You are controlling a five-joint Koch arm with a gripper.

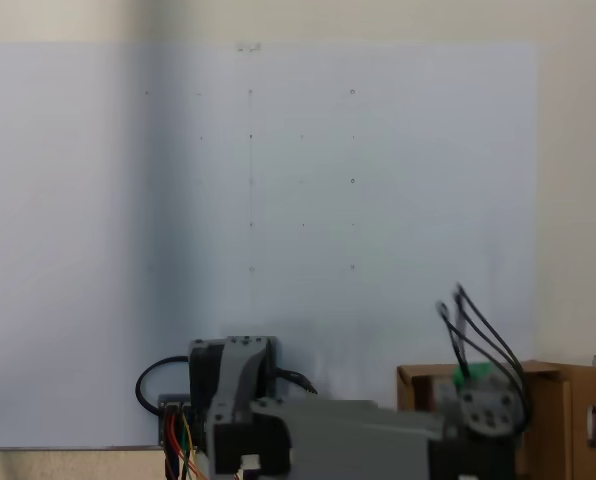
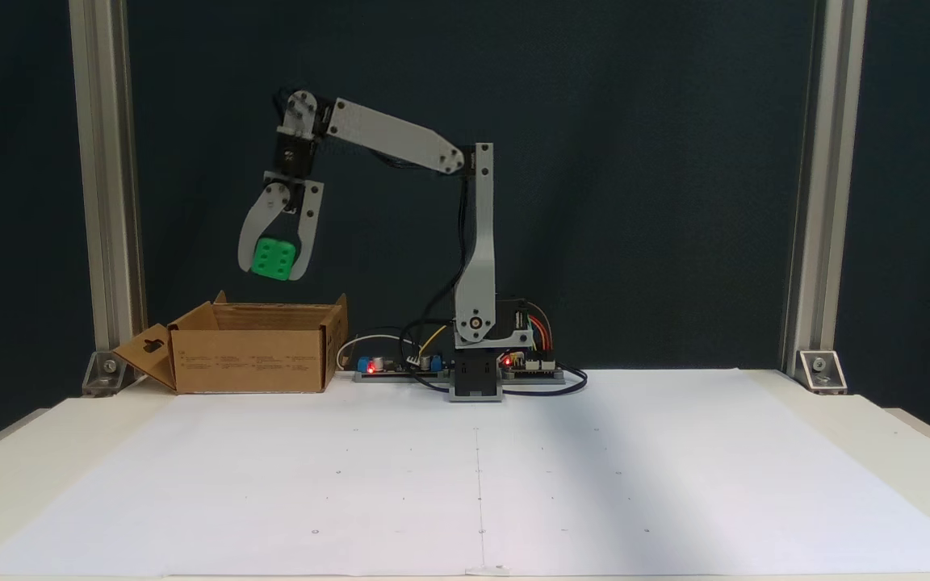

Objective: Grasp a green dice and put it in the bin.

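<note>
rounded green dice (image 2: 274,258) in tool (image 2: 271,273), above cardboard bin (image 2: 251,359)

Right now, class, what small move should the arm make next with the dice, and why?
Probably lower a little, then open the claw. It is shut on the dice, which hangs above the bin, seemingly over its open top, so a release should drop it inside.

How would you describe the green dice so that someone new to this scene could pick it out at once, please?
Start at the brown cardboard bin on the left of the table in a fixed view, then look straight up to the grey arm's claw hanging above it. The green dice is clamped between its tips, clear of the bin. It is the one bright green cube with dark pips among grey, brown and white.
</note>
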